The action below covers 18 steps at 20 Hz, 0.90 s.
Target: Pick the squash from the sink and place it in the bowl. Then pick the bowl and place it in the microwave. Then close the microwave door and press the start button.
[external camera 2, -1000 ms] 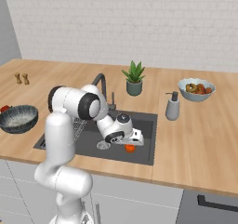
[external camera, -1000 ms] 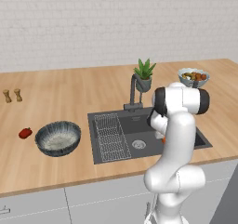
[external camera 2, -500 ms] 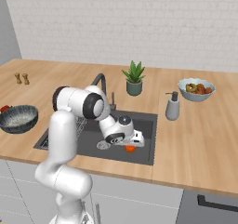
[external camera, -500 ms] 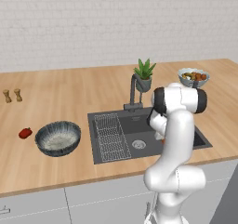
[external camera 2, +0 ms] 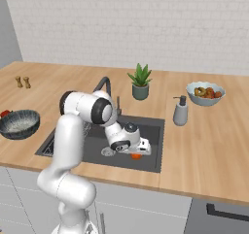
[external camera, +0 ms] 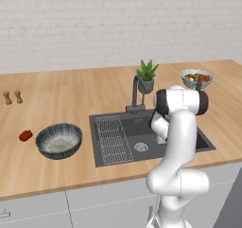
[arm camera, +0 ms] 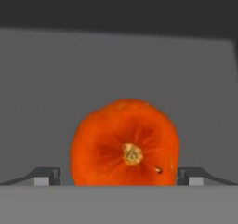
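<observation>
Squash (arm camera: 124, 144) sits on the floor of the sink (external camera 2: 151, 126), toward the basin's right-hand end, at about 3 o'clock from the drain (external camera: 140, 147). Round and slightly flattened, with no clear long axis. Stem scar faces the hand camera, so the stem axis seems to run along the approach line. Judged light, firm and smooth-skinned; could roll or slip if pinched off-centre. Best hold: across the widest girth, at 3 and 9 o'clock of the scar.

End effector (arm camera: 118, 176) is spread, one fingertip (arm camera: 44, 175) on each side of the squash; contact cannot be told.

Bowl (external camera: 59, 140) rests on the desk (external camera: 71, 90), well apart, at 9 o'clock from the sink. Red pepper-like item (external camera: 26, 135) lies just beside it.
</observation>
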Tool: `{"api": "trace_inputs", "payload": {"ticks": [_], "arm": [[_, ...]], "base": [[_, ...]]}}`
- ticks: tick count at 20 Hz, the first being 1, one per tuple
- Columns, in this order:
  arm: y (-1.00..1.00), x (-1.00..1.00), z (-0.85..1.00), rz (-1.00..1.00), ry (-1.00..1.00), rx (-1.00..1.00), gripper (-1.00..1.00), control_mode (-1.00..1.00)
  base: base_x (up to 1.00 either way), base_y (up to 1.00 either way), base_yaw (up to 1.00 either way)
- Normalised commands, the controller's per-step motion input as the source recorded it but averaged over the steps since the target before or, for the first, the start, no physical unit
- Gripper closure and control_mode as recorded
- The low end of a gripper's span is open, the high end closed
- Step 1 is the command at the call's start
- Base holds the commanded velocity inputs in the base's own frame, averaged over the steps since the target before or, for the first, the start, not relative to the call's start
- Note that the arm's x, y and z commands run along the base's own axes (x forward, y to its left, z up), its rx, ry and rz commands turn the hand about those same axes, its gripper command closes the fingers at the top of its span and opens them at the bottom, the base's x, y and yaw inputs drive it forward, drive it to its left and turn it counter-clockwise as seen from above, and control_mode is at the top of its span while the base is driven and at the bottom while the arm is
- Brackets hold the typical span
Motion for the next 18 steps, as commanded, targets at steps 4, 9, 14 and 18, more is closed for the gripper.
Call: {"api": "trace_inputs", "payload": {"ticks": [4, 9, 14, 18], "arm": [[-0.01, 0.31, -0.17, 0.0, 0.0, 0.0, -1.0, -1.0], [0.0, 0.25, -0.2, 0.0, 0.0, 0.0, 1.0, -1.0], [0.0, -0.11, -0.2, 0.0, 0.06, 0.0, 1.0, -1.0], [0.0, -0.61, 0.05, 0.0, -0.04, 0.0, 1.0, -1.0]], "base": [[0.0, 0.0, 0.0], [0.0, 0.0, 0.0], [0.0, 0.0, 0.0], [0.0, 0.0, 0.0]]}}
